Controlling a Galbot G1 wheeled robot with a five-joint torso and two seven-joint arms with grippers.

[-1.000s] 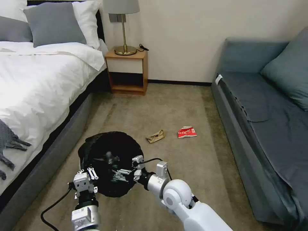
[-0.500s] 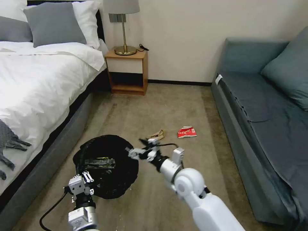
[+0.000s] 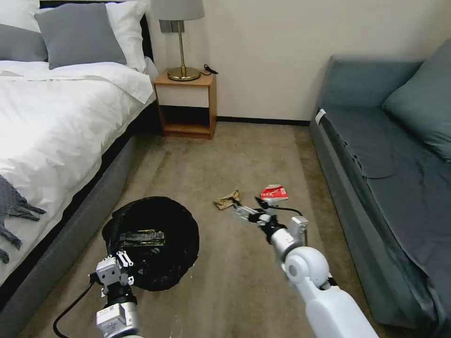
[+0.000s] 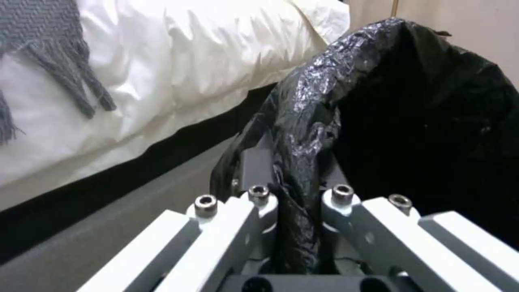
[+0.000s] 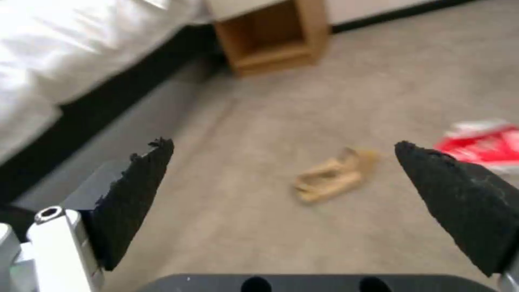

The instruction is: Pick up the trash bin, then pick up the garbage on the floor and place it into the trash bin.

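Two pieces (paper scrap [image 3: 228,200], red packet [image 3: 274,193]) are left on the carpet; the bin [image 3: 152,241] is pinched by the left gripper [image 4: 294,202], and the right gripper [image 5: 286,202] is spread above the scrap.

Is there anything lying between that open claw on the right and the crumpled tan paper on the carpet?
Nothing visible. The right gripper, jaws open, hovers near the tan paper scrap with bare carpet between them. The red-and-white packet lies off to the side, and the trash bin hangs from the left gripper.
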